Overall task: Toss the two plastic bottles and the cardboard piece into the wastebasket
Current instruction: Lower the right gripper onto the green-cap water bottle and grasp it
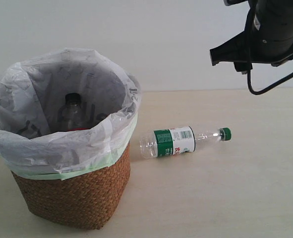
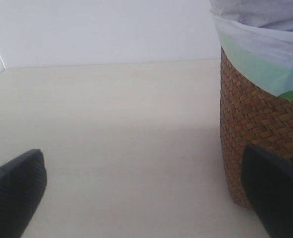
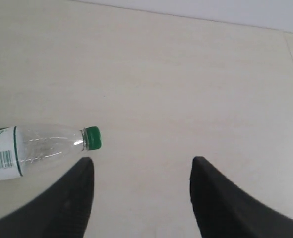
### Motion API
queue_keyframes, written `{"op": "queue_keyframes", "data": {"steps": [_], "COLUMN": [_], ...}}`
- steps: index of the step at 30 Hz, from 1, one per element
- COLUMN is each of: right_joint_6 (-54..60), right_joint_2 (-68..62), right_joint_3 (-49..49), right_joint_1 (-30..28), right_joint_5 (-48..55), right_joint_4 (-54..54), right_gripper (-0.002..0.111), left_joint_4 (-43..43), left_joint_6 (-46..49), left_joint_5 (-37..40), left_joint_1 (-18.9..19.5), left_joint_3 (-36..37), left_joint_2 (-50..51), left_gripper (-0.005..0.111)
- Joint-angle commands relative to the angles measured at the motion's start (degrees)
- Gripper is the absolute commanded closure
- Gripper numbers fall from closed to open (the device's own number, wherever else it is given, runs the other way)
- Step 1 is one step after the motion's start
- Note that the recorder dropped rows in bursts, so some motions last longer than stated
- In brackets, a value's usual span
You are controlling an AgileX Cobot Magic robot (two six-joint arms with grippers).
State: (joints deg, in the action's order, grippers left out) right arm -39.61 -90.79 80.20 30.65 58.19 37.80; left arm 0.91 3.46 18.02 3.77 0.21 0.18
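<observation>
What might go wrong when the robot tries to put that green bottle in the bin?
1. The green-capped bottle lies on its side on the table, so it may roll away if the open right claw bumps it.
2. That claw hangs near the cap end, not over the body; a pinch there might slip.
3. The open left claw is close to the wastebasket wall and could nudge it.

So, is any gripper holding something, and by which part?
Nothing is held. The left gripper and right gripper are open and empty; the green-capped bottle lies on the table.
</observation>
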Motion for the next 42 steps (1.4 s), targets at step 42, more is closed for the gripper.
{"op": "queue_keyframes", "data": {"steps": [42], "right_joint_6": [52.7], "right_joint_2": [-22.9], "right_joint_3": [-0.1], "right_joint_1": [-0.3], "right_joint_5": [-22.1], "right_joint_4": [-10.1], "right_gripper": [0.057], "left_joint_4": [0.1], "left_joint_6": [-0.5], "left_joint_5": [-0.4], "left_joint_1": [-0.4], "left_joint_3": [-0.2], "left_joint_2": [-0.2], "left_gripper": [-0.001]}}
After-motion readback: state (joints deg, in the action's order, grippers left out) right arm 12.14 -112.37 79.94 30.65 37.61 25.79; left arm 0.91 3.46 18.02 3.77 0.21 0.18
